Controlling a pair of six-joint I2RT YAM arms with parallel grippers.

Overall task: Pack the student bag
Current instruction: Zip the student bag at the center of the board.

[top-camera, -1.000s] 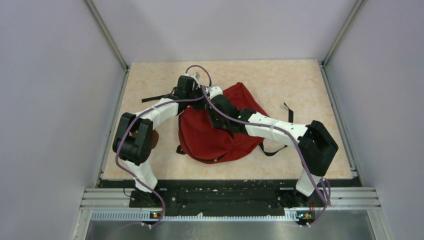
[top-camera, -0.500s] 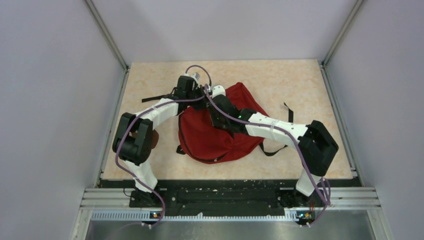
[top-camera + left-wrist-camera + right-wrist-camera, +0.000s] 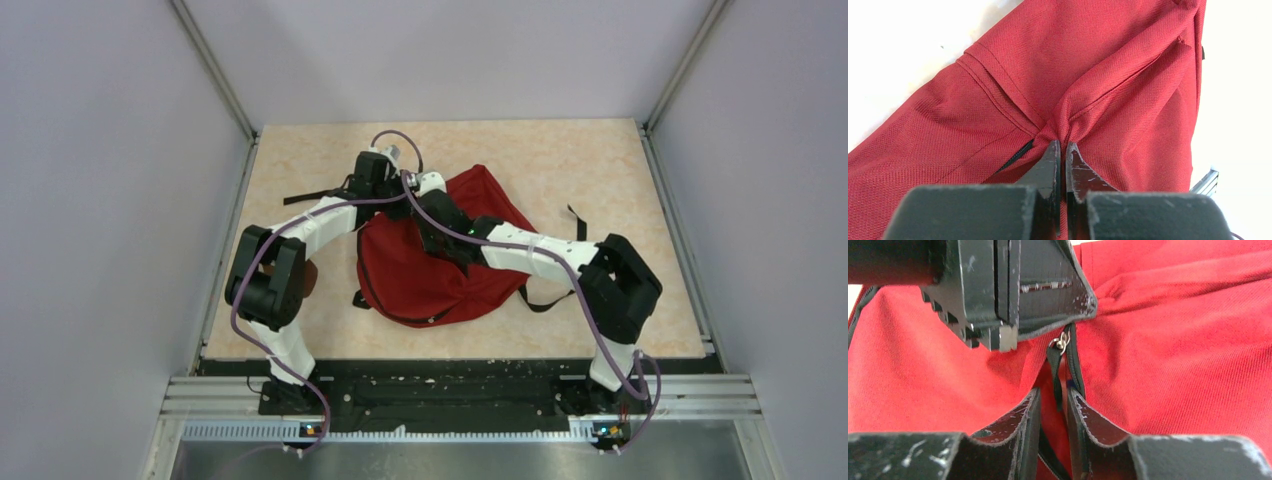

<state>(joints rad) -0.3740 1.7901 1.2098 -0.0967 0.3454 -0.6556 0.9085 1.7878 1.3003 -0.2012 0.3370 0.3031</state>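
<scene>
No lettering, label, brand or number is legible on the student bag point(image 3: 420, 282) or elsewhere.

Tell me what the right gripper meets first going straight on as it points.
Probably the black zipper pull just ahead of the right gripper, then the left gripper pinching the student bag; depth is unclear.

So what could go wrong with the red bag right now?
The left claw pinches only a small fold of the student bag, so the cloth might slip out. The thin zipper pull hangs loose inside the open right claw, so closing could miss it. Both claws sit very close together and might bump.
</scene>
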